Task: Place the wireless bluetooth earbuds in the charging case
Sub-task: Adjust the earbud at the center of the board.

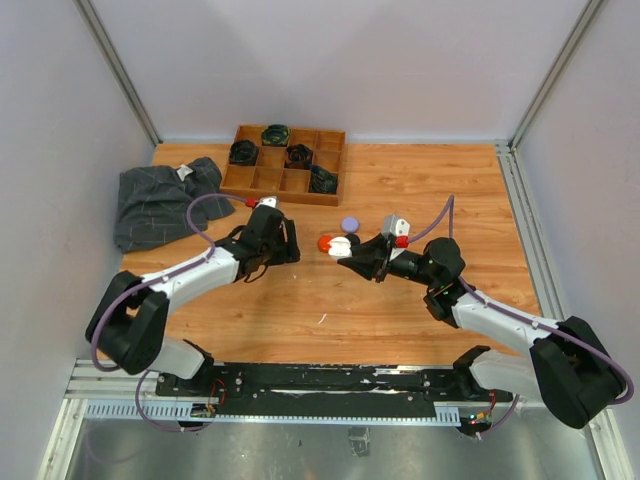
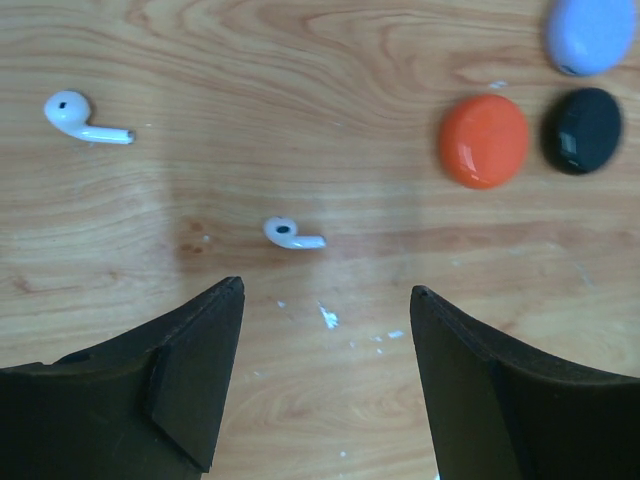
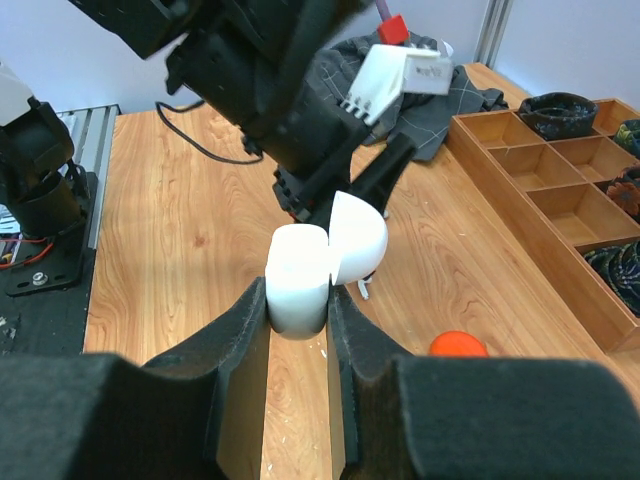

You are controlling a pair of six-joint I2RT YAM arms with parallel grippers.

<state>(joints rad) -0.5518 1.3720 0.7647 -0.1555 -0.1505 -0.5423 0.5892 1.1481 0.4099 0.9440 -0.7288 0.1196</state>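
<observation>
Two white earbuds lie on the wooden table in the left wrist view, one (image 2: 290, 233) just ahead of my left gripper (image 2: 328, 290) and one (image 2: 85, 115) further off to the left. The left gripper (image 1: 290, 243) hangs open above the table with nothing between its fingers. My right gripper (image 3: 298, 290) is shut on a white charging case (image 3: 298, 283), whose lid (image 3: 358, 238) stands open. It holds the case (image 1: 341, 245) off the table, facing the left gripper. A white earbud stem (image 3: 363, 291) shows under the lid.
Orange-red (image 2: 484, 140), black (image 2: 582, 130) and lilac (image 2: 590, 35) rounded cases lie to the right of the earbuds. A wooden compartment tray (image 1: 262, 180) with dark items stands at the back. A grey cloth (image 1: 160, 200) lies at the left.
</observation>
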